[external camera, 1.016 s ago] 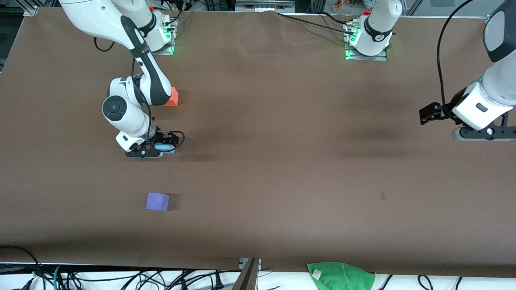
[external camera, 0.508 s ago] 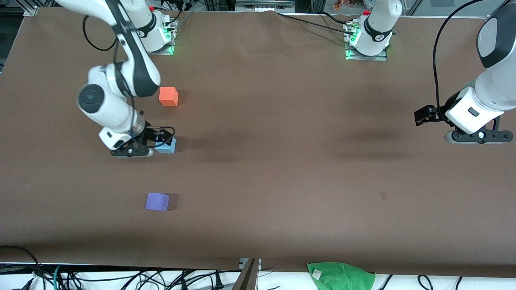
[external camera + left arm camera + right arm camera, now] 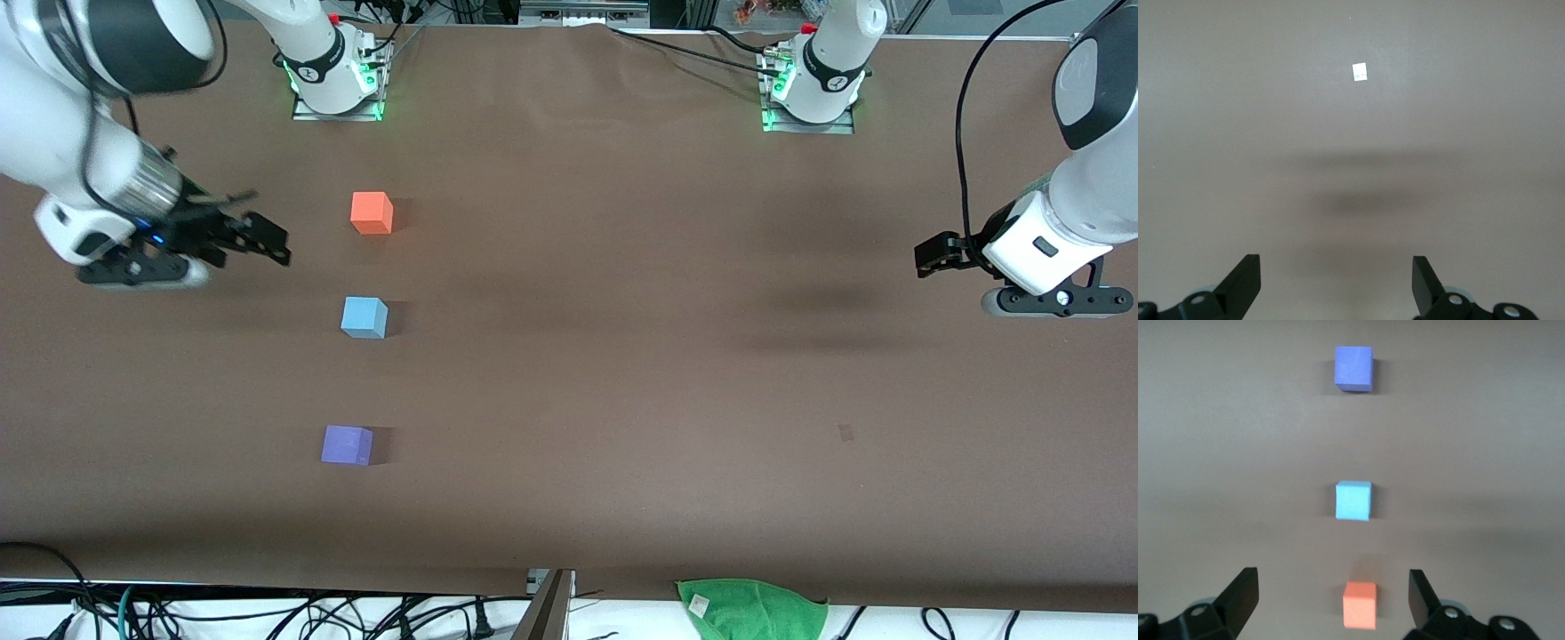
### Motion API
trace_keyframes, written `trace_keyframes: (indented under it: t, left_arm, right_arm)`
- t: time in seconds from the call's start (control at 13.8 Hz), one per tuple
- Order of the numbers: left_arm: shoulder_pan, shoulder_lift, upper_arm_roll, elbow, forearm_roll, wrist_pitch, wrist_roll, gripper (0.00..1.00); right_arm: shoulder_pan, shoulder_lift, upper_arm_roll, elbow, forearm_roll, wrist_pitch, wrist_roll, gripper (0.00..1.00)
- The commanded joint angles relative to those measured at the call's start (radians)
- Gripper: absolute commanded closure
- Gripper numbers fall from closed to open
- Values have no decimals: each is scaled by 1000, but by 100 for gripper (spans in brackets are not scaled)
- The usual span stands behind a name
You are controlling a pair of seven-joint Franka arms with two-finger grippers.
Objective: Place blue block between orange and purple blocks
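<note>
I log two white arms with black joint bands, black cables, green-lit bases; left gripper (image 3: 933,256) and right gripper (image 3: 267,240) have black fingers and white bodies.

The right arm (image 3: 80,107) is running off the front view's edge, so its upper links are not showing. The left arm (image 3: 1080,133) is likewise being cut off at that view's edge, above the left gripper (image 3: 929,258). A green cloth (image 3: 751,609) is lying partly out of frame at the table's (image 3: 622,373) near rim. A small pale mark (image 3: 1359,71) on the table is appearing too small to identify.
</note>
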State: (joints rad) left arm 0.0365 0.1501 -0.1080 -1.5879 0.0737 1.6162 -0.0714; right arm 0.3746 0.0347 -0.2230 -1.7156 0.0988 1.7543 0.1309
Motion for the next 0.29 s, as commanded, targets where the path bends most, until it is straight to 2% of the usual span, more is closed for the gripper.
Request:
trace_keyframes:
  t: [0.0,0.07,0.22]
  left_arm:
    - [-4,13,2,34,-22,-22,16,0]
    - [-6,14,4,34,-22,-22,16,0]
    - [-4,13,2,34,-22,-22,19,0]
  right_arm:
    - [-5,22,7,82,-44,-70,-19,1]
    - [-29,24,25,83,-47,-79,-16,1]
    - [-113,19,100,83,-47,-104,-17,1]
